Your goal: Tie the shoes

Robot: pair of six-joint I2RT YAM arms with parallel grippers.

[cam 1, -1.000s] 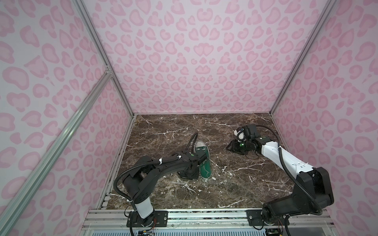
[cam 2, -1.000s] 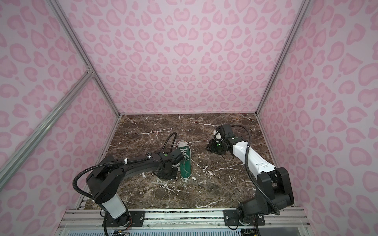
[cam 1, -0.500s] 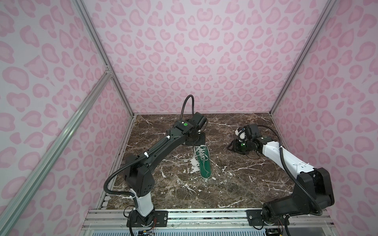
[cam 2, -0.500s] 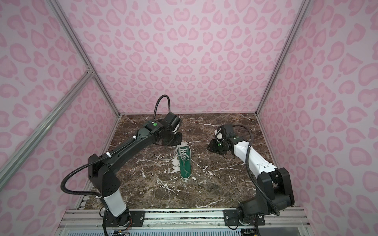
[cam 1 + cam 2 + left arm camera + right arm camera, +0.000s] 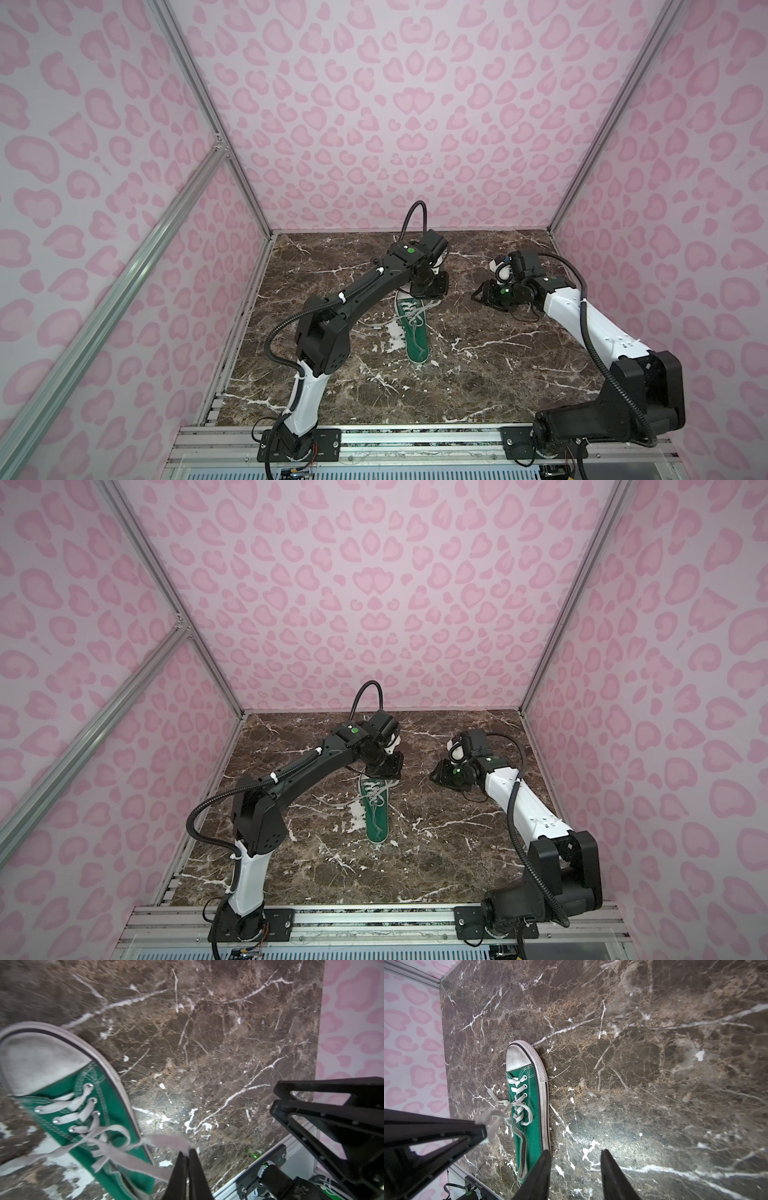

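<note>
On the left, the left gripper (image 5: 188, 1154) hangs over the toe end of the shoe (image 5: 415, 328), its jaws pressed together on a lace (image 5: 166, 1139). The left wrist view shows the flat white strip pinched at the tips and running back in a loose loop to the eyelets. The shoe lies near the middle of the desk (image 5: 498, 365), toe toward the back wall, heel toward the robot; a second lace end (image 5: 376, 323) trails on the marble to its left, free.

To the right, well apart from the shoe, the right gripper (image 5: 576, 1167) hovers over bare marble. Its jaws stand partly apart and hold nothing; nothing touches them.

My reading: the task is at an early step, one lace gathered and no knot or bow formed yet. The next move likely calls for the right gripper to cross to the shoe and take the loose lace, or the loop, while the left keeps tension. The lace is thin and limp, so it could slip from the pinch.
</note>
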